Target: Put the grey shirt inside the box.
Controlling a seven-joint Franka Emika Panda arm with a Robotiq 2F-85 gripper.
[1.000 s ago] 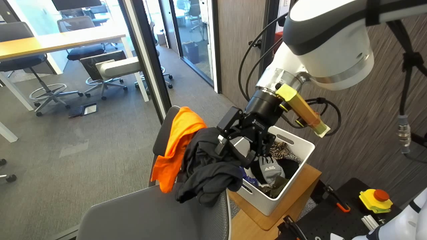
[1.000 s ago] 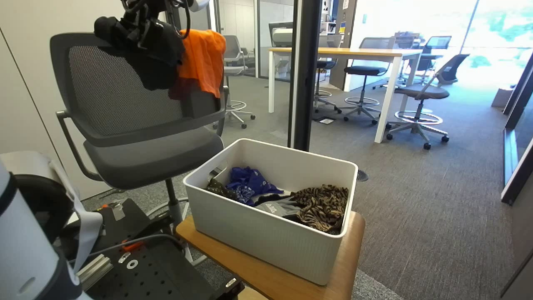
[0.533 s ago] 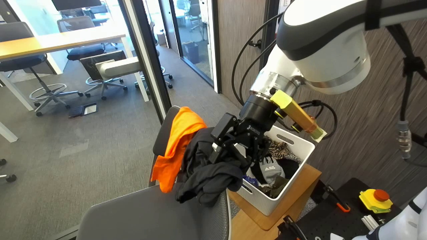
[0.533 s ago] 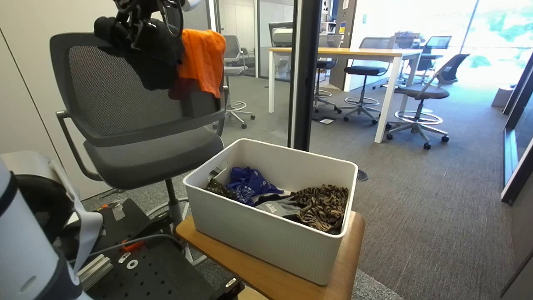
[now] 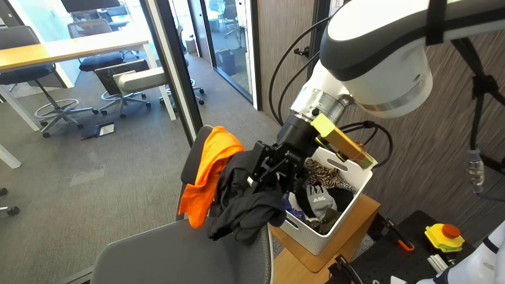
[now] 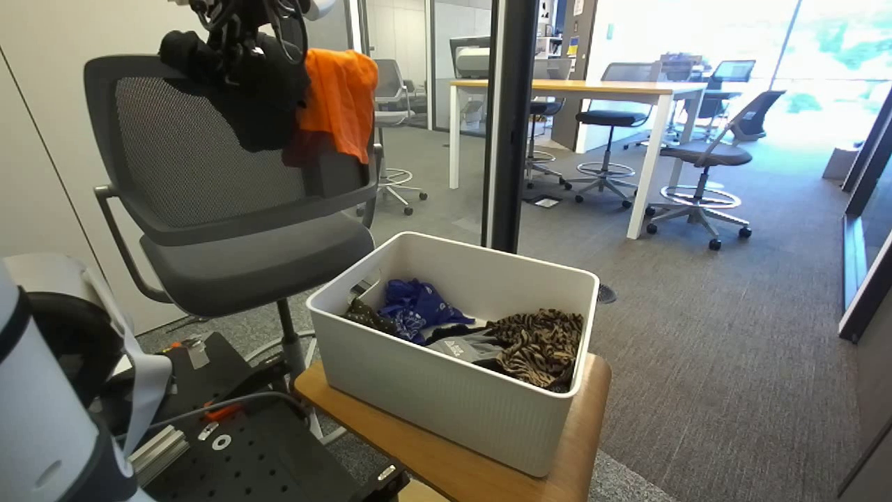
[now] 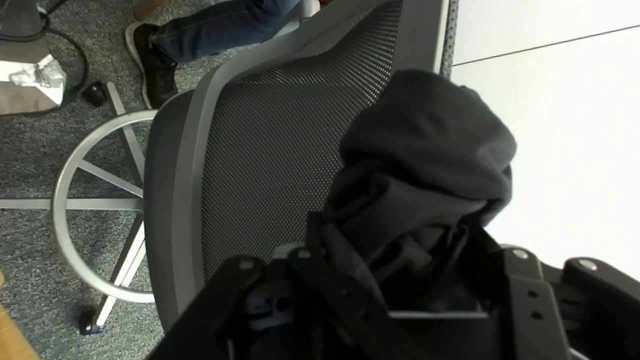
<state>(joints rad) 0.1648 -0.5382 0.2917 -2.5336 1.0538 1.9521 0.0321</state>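
Note:
The dark grey shirt (image 5: pixel 250 215) lies bunched over the top of the chair back, and it also hangs there in an exterior view (image 6: pixel 254 118). In the wrist view the shirt (image 7: pixel 425 135) rises in folds ahead of the fingers. My gripper (image 5: pixel 268 187) is at the shirt, its fingertips around a bunch of cloth. In the wrist view the gripper (image 7: pixel 400 232) has a wide gap with loose folds and dark hollows between the fingers. The fingertips are partly hidden in the cloth. The white box (image 6: pixel 432 390) stands beside the chair, and it shows in both exterior views (image 5: pixel 305 238).
An orange cloth (image 5: pixel 213 169) hangs beside the shirt on the chair (image 6: pixel 209 160). The box holds a blue cloth (image 6: pixel 418 303), a patterned cloth (image 6: pixel 543 341) and other cloths, and stands on a wooden stand (image 6: pixel 592 418). A person's leg (image 7: pixel 220 30) shows past the chair.
My gripper has moved down and left in an exterior view, deeper into the shirt. Its fingers look somewhat closer together than a second ago. The box and orange cloth have not moved.

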